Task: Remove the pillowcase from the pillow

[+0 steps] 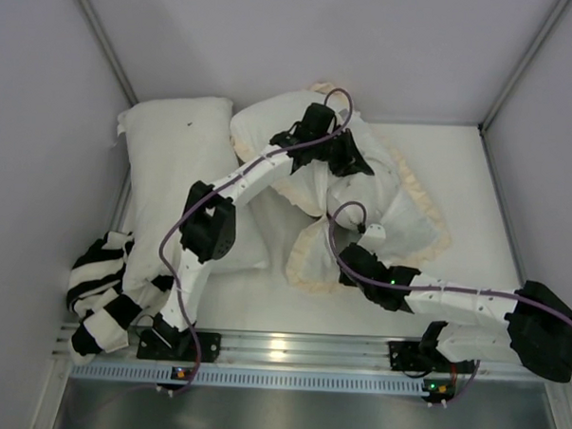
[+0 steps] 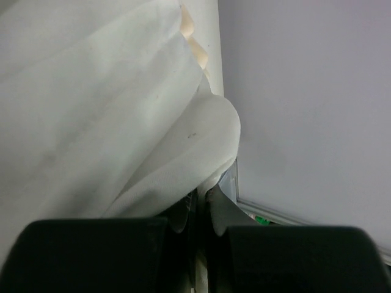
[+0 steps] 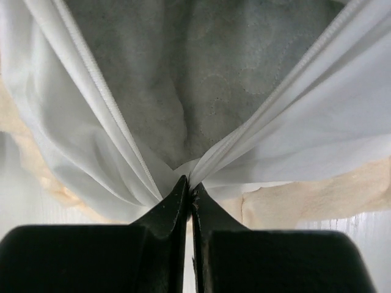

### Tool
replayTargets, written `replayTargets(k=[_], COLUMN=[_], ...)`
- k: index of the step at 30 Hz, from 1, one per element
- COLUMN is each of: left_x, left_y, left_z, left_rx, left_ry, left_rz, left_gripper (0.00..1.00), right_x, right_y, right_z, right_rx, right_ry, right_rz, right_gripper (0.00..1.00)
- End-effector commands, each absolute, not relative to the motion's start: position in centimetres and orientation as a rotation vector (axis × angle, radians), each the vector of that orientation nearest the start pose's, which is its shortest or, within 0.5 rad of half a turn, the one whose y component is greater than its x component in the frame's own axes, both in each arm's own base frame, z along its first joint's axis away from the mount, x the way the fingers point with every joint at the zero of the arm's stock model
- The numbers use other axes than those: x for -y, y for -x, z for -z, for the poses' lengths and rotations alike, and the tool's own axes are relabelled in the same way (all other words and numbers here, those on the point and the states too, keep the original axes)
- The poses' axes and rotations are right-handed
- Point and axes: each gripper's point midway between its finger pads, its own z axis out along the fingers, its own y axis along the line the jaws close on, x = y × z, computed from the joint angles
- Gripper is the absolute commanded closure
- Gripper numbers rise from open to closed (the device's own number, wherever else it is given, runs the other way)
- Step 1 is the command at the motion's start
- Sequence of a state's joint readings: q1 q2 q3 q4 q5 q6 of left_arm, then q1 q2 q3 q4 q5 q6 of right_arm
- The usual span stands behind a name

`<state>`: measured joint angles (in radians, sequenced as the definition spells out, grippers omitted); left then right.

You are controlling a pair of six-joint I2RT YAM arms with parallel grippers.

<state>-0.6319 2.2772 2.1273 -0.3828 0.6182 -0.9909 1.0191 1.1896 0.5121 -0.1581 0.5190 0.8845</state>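
The pillowcase (image 1: 410, 210) lies bunched at mid table, cream-white face up, its cream ruffled trim round the edge. The white pillow (image 1: 269, 119) bulges out of its opening at the middle, between my grippers. My left gripper (image 1: 357, 163) is over the case's top and is shut on white cloth with tiny dark specks, the pillow (image 2: 183, 140), beside the cream trim (image 2: 197, 54); its fingertips meet (image 2: 201, 195). My right gripper (image 1: 349, 244) is at the case's near edge, shut (image 3: 190, 182) on the pillowcase's white zipper hem (image 3: 256, 131). The grey plush lining (image 3: 201, 79) shows inside the opening.
A second bare white pillow (image 1: 174, 162) with one dark speck lies at the left. A black-and-white striped cloth (image 1: 102, 297) is heaped at the near left corner. Grey walls close in on the left, back and right. A metal rail (image 1: 290, 348) runs along the near edge.
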Motion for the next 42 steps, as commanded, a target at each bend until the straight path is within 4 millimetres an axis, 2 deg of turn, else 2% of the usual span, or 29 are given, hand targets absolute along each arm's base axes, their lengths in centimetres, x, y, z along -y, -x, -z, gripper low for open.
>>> replayTargets(k=[1, 2, 3, 4, 5, 6, 7, 8, 9, 10, 11, 12, 13, 14, 17, 19, 20, 21, 22, 25, 26, 28, 30, 31, 33, 34, 36, 38, 42], left_x=[40.9, 40.1, 39.2, 37.9, 37.0, 35.9, 34.4, 33.1, 32.1, 30.8, 29.2, 28.4, 27.5, 26.4, 25.1, 25.3, 25.6, 25.7, 25.9, 26.5, 27.3, 28.5, 29.4, 30.3, 31.3, 32.2, 32.9, 33.3, 32.9], left_y=[-44.8, -44.3, -43.9, -42.5, -41.7, -41.2, -39.7, -39.0, -38.4, -37.2, -36.7, -36.1, -35.1, -34.6, -33.5, -32.7, -32.2, -31.9, -31.9, -31.3, -31.0, -30.4, -30.1, -29.4, -29.1, -28.3, -27.8, -26.9, -26.1], left_z=[-36.2, -35.8, -35.4, -37.1, -33.7, -33.0, -34.5, -30.9, -30.1, -31.1, -28.1, -27.7, -28.3, -26.3, -25.5, -24.4, -24.3, -23.5, -23.8, -23.1, -23.7, -23.2, -22.8, -22.5, -21.9, -21.6, -20.7, -19.8, -20.1], left_rx=[-1.89, -1.907, -1.921, -1.887, -1.968, -1.981, -1.946, -2.018, -2.028, -2.003, -2.062, -2.059, -2.042, -2.081, -2.093, -2.122, -2.126, -2.141, -2.12, -2.128, -2.105, -2.121, -2.128, -2.138, -2.153, -2.161, -2.181, -2.203, -2.189], left_ry=[-0.04, -0.043, -0.036, -0.074, -0.058, -0.042, -0.058, -0.034, -0.032, -0.032, 0.006, 0.006, 0.0, 0.026, 0.03, 0.028, 0.011, 0.017, 0.008, -0.006, -0.049, -0.088, -0.113, -0.139, -0.156, -0.183, -0.194, -0.202, -0.215], left_rz=[1.469, 1.437, 1.395, 1.354, 1.314, 1.278, 1.261, 1.218, 1.189, 1.185, 1.154, 1.154, 1.167, 1.147, 1.128, 1.154, 1.184, 1.2, 1.219, 1.263, 1.298, 1.326, 1.331, 1.343, 1.347, 1.356, 1.346, 1.35, 1.354], left_gripper=[1.0, 1.0, 1.0, 1.0, 1.0, 1.0, 1.0, 1.0, 1.0, 1.0, 1.0, 1.0, 1.0, 1.0, 1.0, 1.0, 1.0, 1.0, 1.0, 1.0, 1.0, 1.0, 1.0, 1.0, 1.0, 1.0, 1.0, 1.0, 1.0], right_x=[-20.9, -19.9, -19.5, -19.0, -18.5, -17.7, -16.5, -15.4, -14.3, -13.7, -12.9, -12.5, -11.9, -11.5, -12.1, -13.1, -14.4, -15.0, -15.6, -17.3, -17.8, -18.0, -18.0, -18.2, -19.2, -19.7, -20.6, -20.4, -19.1], right_y=[-16.8, -17.1, -17.4, -17.6, -17.6, -18.3, -18.1, -18.8, -18.5, -18.6, -18.9, -19.1, -19.0, -19.2, -19.0, -18.7, -18.3, -18.1, -17.8, -16.8, -16.6, -16.9, -17.5, -17.9, -18.8, -19.3, -20.4, -21.8, -23.1], right_z=[-3.7, -3.6, -4.5, -4.9, -5.2, -6.3, -6.3, -7.4, -7.3, -7.6, -7.7, -8.2, -8.1, -8.2, -8.2, -8.4, -9.0, -9.5, -10.1, -14.0, -16.2, -19.0, -20.0, -21.5, -20.9, -21.8, -20.8, -20.4, -18.8], right_rx=[-2.451, -2.438, -2.411, -2.398, -2.387, -2.344, -2.349, -2.31, -2.322, -2.315, -2.308, -2.292, -2.3, -2.299, -2.334, -2.357, -2.366, -2.363, -2.355, -2.254, -2.189, -2.116, -2.104, -2.087, -2.148, -2.145, -2.204, -2.215, -2.24], right_ry=[-0.089, -0.132, -0.181, -0.205, -0.221, -0.259, -0.265, -0.31, -0.319, -0.336, -0.363, -0.382, -0.396, -0.41, -0.345, -0.269, -0.188, -0.154, -0.113, -0.034, -0.015, -0.016, -0.013, -0.008, 0.001, -0.006, -0.018, -0.079, -0.144], right_rz=[-0.392, -0.374, -0.406, -0.411, -0.415, -0.43, -0.389, -0.384, -0.351, -0.344, -0.334, -0.346, -0.334, -0.337, -0.37, -0.419, -0.493, -0.533, -0.577, -0.732, -0.79, -0.83, -0.801, -0.799, -0.76, -0.768, -0.712, -0.629, -0.47], right_gripper=[1.0, 1.0, 1.0, 1.0, 1.0, 1.0, 1.0, 1.0, 1.0, 1.0, 1.0, 1.0, 1.0, 1.0, 0.98, 0.88, 0.68, 0.58, 0.45, 0.34, 0.31, 0.25, 0.21, 0.18, 0.17, 0.17, 0.17, 0.19, 0.22])
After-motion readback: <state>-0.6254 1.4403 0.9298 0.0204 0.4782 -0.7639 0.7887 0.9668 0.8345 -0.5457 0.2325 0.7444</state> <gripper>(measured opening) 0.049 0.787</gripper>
